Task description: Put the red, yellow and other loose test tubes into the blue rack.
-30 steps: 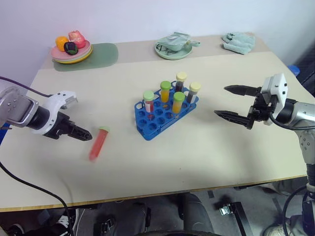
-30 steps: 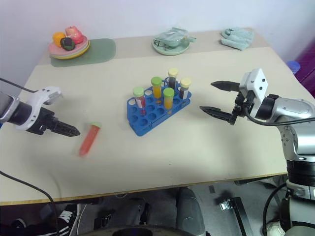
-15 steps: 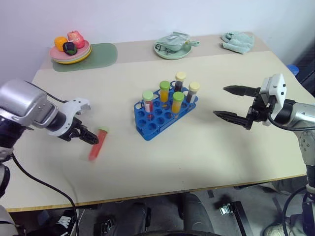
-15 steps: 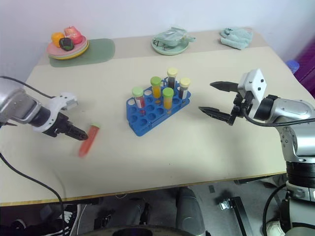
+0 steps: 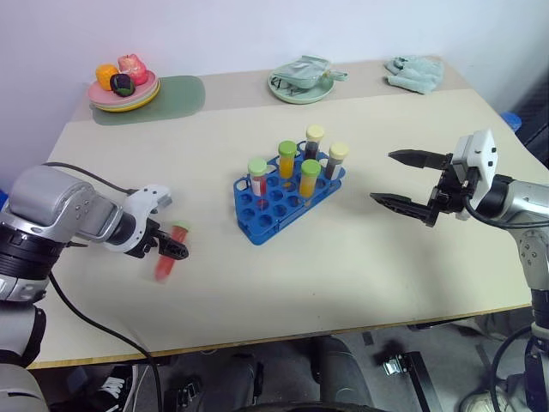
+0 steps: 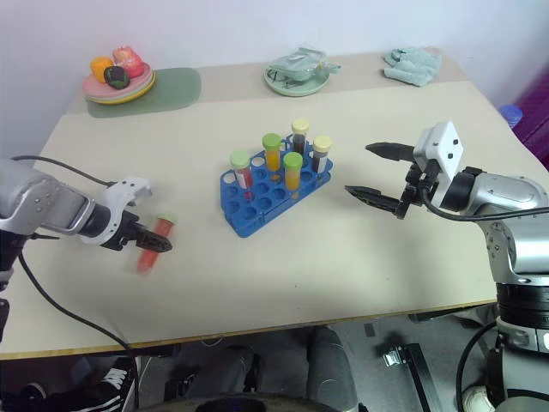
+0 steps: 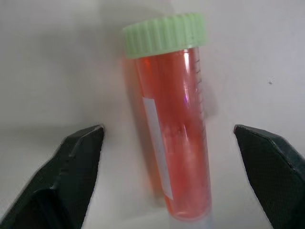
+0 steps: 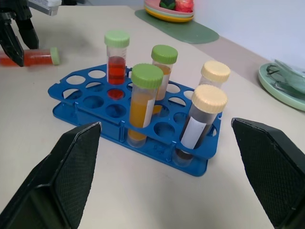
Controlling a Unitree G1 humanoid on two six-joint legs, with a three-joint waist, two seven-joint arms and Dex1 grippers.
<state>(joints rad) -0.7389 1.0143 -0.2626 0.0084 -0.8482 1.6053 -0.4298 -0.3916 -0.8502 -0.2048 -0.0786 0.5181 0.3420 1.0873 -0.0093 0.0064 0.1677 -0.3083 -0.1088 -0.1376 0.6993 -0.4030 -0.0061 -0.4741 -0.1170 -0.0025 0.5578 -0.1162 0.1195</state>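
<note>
A beige rectangular tabletop carries, along its far edge, a stack of pink and yellow plates holding toy fruit, resting on a dull green mat. Further along sit a pale green dish with crumpled cloth and a light green cloth bundle.

No words, brands or numbers can be read — the red tube bears a blank white label and fine graduation marks, too small to read.

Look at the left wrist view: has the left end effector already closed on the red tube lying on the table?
No. The red tube lies between the end effector's two black fingers, with bare table showing on both sides.
</note>
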